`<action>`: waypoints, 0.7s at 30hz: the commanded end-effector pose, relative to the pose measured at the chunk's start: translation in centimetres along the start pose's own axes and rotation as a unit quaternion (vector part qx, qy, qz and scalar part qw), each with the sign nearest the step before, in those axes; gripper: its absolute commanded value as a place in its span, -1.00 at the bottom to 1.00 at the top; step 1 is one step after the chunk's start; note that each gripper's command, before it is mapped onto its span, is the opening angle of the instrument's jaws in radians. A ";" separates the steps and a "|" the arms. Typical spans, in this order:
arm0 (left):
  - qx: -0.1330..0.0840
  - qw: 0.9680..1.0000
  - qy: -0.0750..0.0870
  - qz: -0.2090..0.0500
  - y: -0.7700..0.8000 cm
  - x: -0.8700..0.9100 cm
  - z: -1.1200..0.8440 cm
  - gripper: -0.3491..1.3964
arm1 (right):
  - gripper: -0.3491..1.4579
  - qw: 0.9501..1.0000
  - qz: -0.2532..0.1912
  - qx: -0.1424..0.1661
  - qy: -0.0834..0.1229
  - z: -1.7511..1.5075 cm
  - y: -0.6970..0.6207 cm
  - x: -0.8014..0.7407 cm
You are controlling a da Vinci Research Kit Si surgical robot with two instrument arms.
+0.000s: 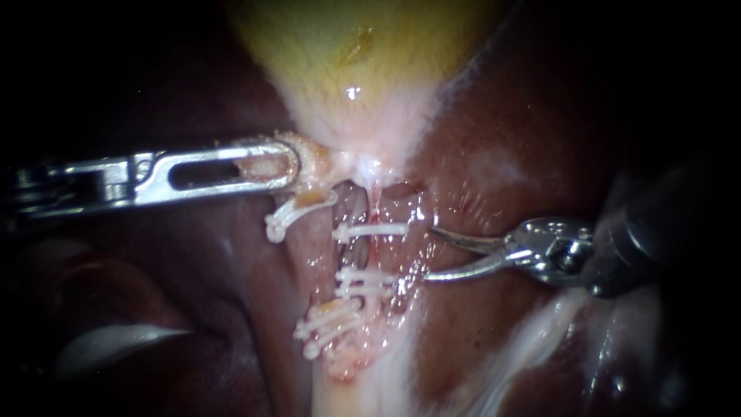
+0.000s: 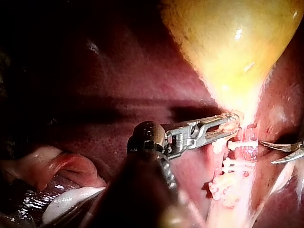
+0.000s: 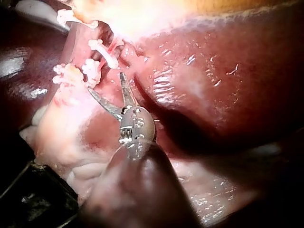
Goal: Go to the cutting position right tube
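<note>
Nearest the endoscope, the right instrument (image 1: 429, 253) came in from the right on a dark shaft. Its pincer stood wide, two thin curved jaws parted with nothing between them and their tips just beside the right tube (image 1: 380, 251). That tube ran up the middle of the view, with one white clip (image 1: 370, 229) above the level of the tips and a pair of clips (image 1: 367, 283) below it. The left tube (image 1: 309, 255) lay beside it, also clipped. Farther back, the left instrument (image 1: 292, 166) had its slotted pincer closed on pale tissue at the neck of the yellow gallbladder (image 1: 363, 46). Dark liver (image 1: 525, 116) lay on either side.
</note>
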 end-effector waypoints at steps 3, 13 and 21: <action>0.000 1.000 0.000 0.000 0.01 0.00 0.00 -1.00 | 0.97 1.000 0.010 0.009 -0.004 0.07 0.05 0.02; 0.000 1.000 0.000 0.001 0.02 0.02 0.01 -1.00 | 0.97 0.999 0.015 0.029 -0.007 0.37 0.14 0.10; 0.000 1.000 0.000 0.001 0.02 0.02 0.01 -1.00 | 0.97 0.999 0.011 0.045 0.013 0.48 0.22 0.14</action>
